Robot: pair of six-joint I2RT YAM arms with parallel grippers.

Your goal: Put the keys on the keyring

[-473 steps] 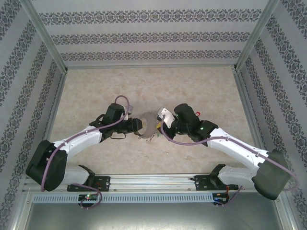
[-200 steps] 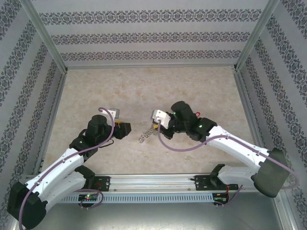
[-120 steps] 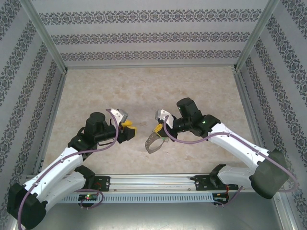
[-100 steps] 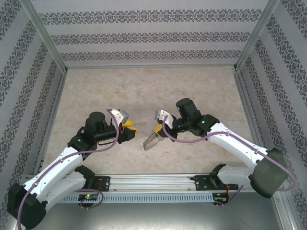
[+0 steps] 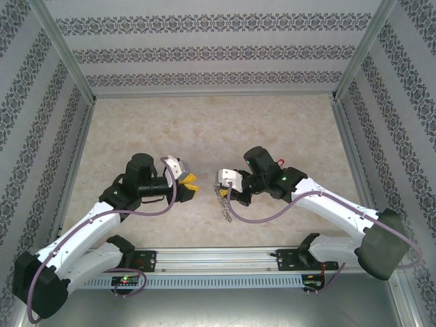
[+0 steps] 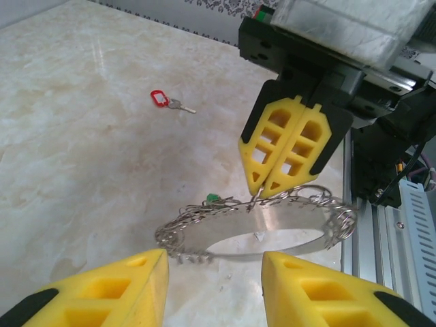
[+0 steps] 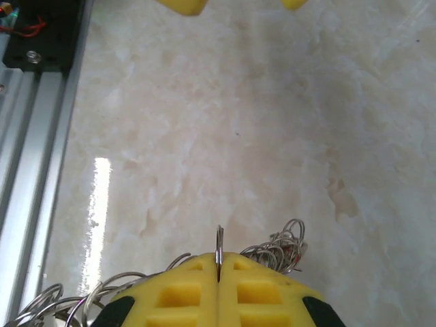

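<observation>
The table [image 5: 204, 122] is seen as a pale marbled surface under the keyring, with both arms reaching in toward that ring from opposite sides.

The right pincer [image 6: 262, 191] is clamped shut on the keyring [image 6: 286, 231]: a thin sliver of metal is pinched between its closed yellow fingers, seen also in the right wrist view [image 7: 219, 262]. The left pincer [image 6: 214, 262] is held just short of the keyring, on the side opposite the right pincer. Its fingers are parted by a moderate gap and nothing is gripped between them.

The keyring is carried above the table by its far rim. In the left wrist view its hoop is tilted with the opening turned toward the camera and its long axis lying across the left pincer's line of approach. Its fringe of small silvery pieces is hung all round.

The red key [image 6: 163, 100] is laid flat on the table well beyond the keyring and off to one side, with its blade pointed toward the right pincer's side. The green key [image 6: 212, 198] is glimpsed just at the keyring's far rim; whether it is threaded on cannot be told.

The red key is judged to be the next thing fetched. Since the right pincer is occupied, the empty left pincer is the one free for it, and the keyring would have to be passed on the way.
</observation>
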